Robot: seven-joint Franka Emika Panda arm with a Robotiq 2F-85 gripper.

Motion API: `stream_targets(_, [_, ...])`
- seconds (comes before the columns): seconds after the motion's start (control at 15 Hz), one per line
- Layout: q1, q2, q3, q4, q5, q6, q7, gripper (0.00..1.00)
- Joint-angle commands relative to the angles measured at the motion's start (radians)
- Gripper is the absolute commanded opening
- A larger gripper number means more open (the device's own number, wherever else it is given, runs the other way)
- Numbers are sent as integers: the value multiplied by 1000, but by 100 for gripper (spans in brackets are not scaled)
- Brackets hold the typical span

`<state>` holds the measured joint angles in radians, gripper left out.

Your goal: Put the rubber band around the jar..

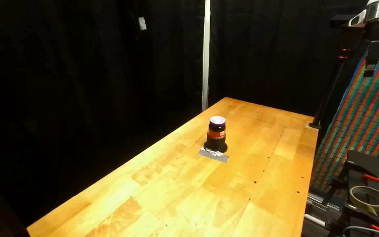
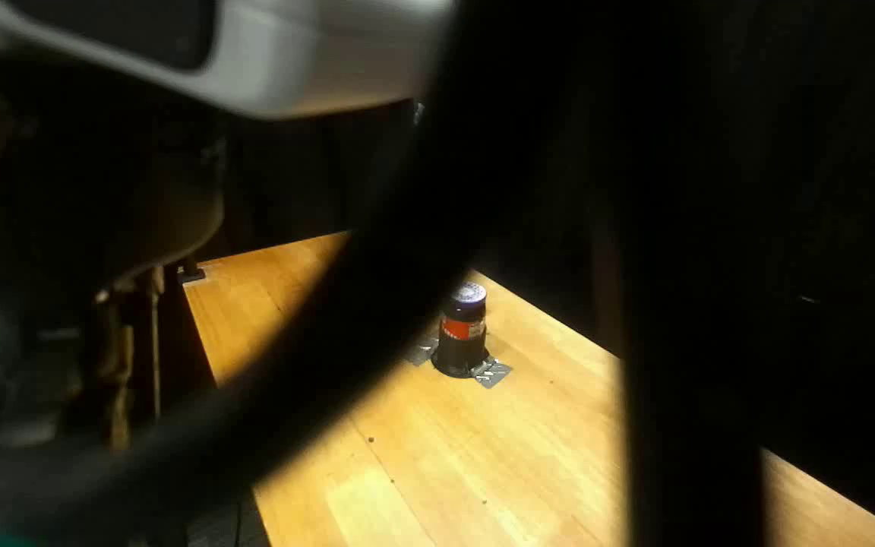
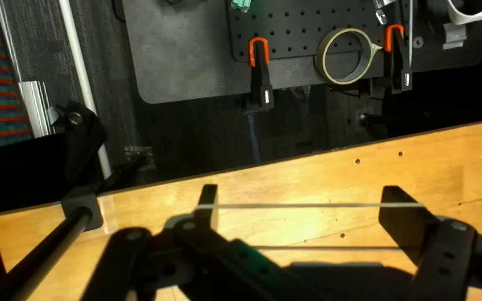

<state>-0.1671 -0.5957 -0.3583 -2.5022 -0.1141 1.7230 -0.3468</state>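
Presently: one orange-red-labelled jar (image 1: 217, 131), upright in a black holder (image 1: 215, 144) on the wooden table (image 1: 176, 184); silver duct tape (image 1: 222, 157) at the holder's foot. One gripper (image 3: 301, 207), well apart from the table, fingers (image 3: 404, 219) spread wide, rubber band (image 3: 308, 205) stretched between them in two strands. Beside the table: black worktop (image 3: 182, 58), tan tape roll (image 3: 320, 57), two orange-tipped clamps (image 3: 262, 79). Obstructing the table in an exterior view: two blurred black strips (image 2: 388, 281).
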Motion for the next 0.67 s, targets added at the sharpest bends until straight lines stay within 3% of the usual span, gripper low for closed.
stream_targets(0.0, [-16,4,13,5,7,-2,-8,100])
stream_targets(0.33, [-16,3,13,8,7,-2,-7,100])
stream_targets(0.6, [35,115,29,70,35,47,-35,100])
